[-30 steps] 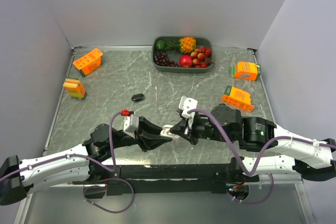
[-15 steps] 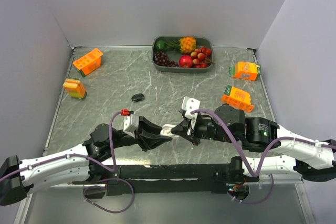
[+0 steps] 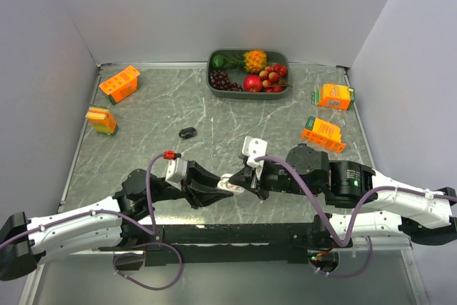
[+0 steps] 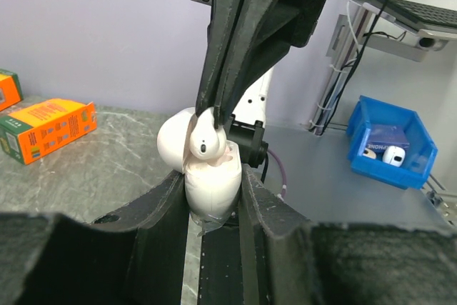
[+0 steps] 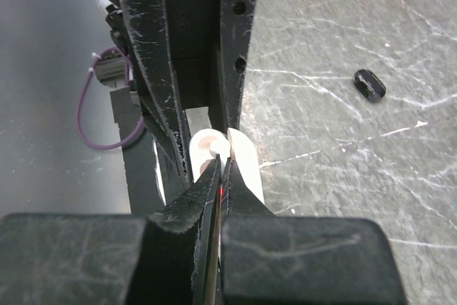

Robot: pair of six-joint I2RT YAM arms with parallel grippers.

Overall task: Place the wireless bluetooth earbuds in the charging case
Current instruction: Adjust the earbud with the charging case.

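Left wrist — left gripper clamps charging case; right gripper presses white earbud at its mouth, seemingly unseated — insertion unfinished.

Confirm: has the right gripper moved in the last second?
Yes, slightly. In the top view the right gripper has slid toward the near edge and a bit left, farther from the orange carton, which stays put.

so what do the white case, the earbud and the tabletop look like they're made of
Charging case: likely smooth white plastic, semi-gloss, with soft highlights on its rounded edges. Earbud: glossy white hard plastic, with a small dark spot. Tabletop: grey-green with white marble-like veins; real stone or printed laminate cannot be told.
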